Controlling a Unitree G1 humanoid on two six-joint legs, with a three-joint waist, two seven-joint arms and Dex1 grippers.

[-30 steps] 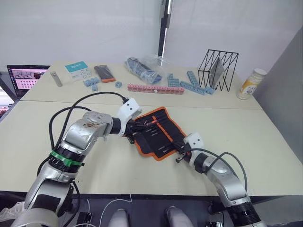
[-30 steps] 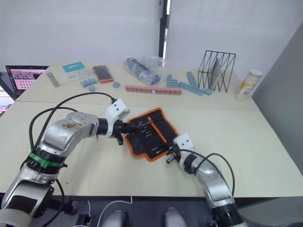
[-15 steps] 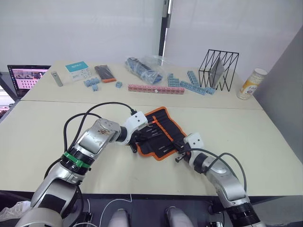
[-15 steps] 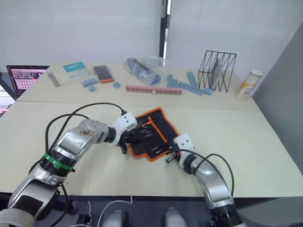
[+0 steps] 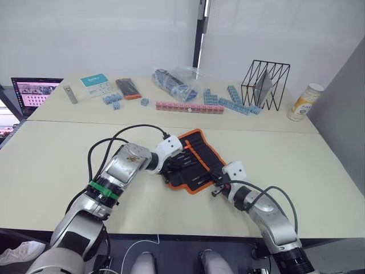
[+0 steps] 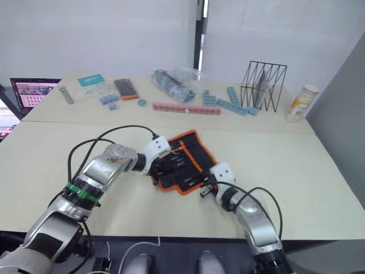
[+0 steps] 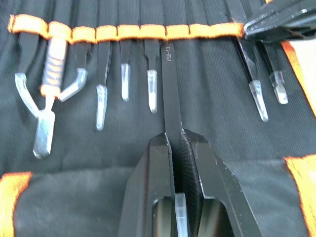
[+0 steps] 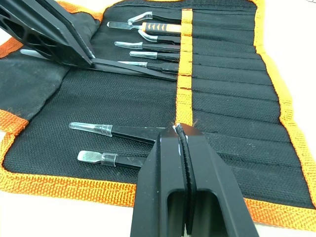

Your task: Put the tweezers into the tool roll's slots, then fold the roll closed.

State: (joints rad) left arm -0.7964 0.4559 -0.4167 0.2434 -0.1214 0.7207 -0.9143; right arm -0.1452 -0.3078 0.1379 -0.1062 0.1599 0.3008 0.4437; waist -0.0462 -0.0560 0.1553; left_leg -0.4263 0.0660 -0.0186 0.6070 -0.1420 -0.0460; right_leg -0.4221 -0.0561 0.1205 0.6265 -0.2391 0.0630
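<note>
On the pale table [image 5: 51,165] the tool roll [image 5: 194,162] lies unrolled and flat near the front edge, with both arms reaching in from either side. Across its middle runs an orange band above the row of slots [image 7: 148,15], several already holding tweezers whose capped tips stick out. The left claw [image 7: 174,143] is clamped on one black tweezer [image 7: 169,94], its marked end just at the mouth of a free slot beside the filled ones. The right claw [image 8: 182,143] is pressed shut over the roll's near part, close to the orange band, with nothing visibly between its fingers; it seems to pin the fabric.

To do this step well, I would keep the tweezer parallel to its neighbours and slide it straight under the band, low against the cloth. Pushing at an angle risks catching the stitching or bunching the fabric, so the right claw's hold matters.
</note>
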